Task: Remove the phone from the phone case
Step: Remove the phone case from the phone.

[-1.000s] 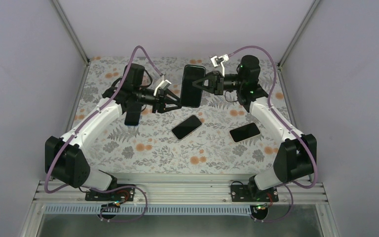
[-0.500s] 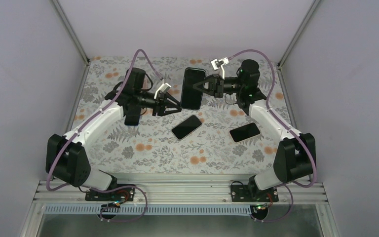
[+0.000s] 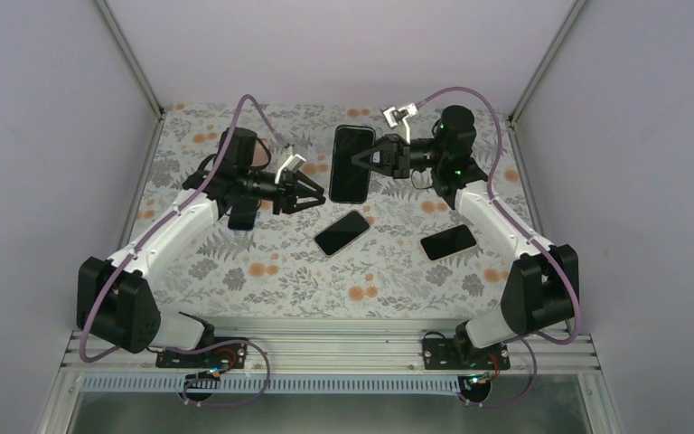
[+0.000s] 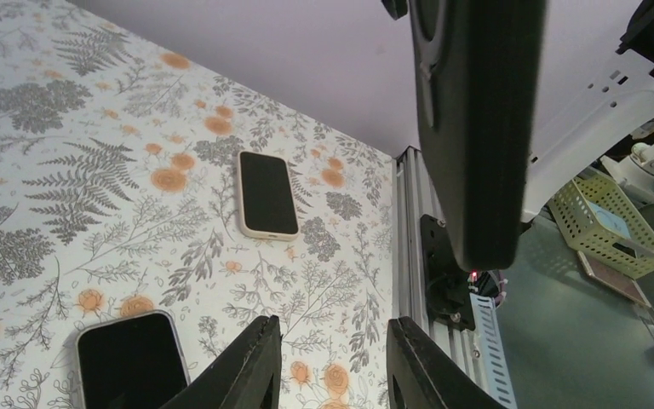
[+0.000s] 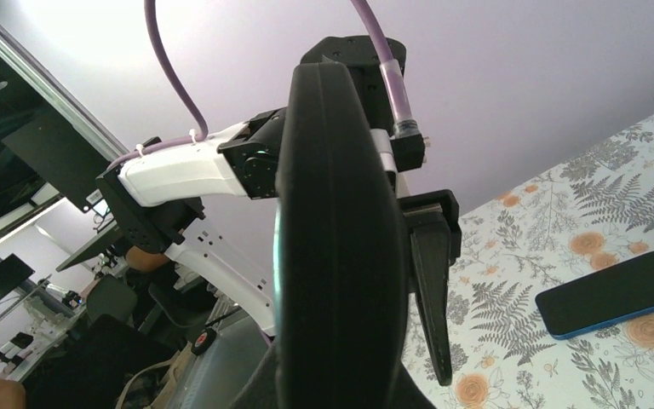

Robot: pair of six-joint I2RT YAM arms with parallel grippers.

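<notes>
Partly, things are blocked: a blue-edged phone [image 3: 243,215] towards the table's left edge lies half under the left arm. In the right wrist view the phone case [image 5: 332,256] shows edge-on only, a dark slab down the middle, so nothing inside it can be made out there.

Both arms rise from their bases at the near edge of the floral table [image 3: 262,289]. They lean away and bend inwards, wrists facing each other over the far half. Between them a second loose phone [image 3: 342,232] lies flat at the centre, and a third loose phone [image 3: 449,242] lies nearer the right edge.

Beyond these, the left gripper [image 3: 312,193] hangs above the table with its fingers [image 4: 251,366] parted and nothing between them. It is close to the case but apart from it. The right gripper [image 3: 367,161] is clamped on the case's right long edge and holds it clear of the table. The phone [image 3: 351,165] sits in the case, its dark face towards the overhead camera.
</notes>
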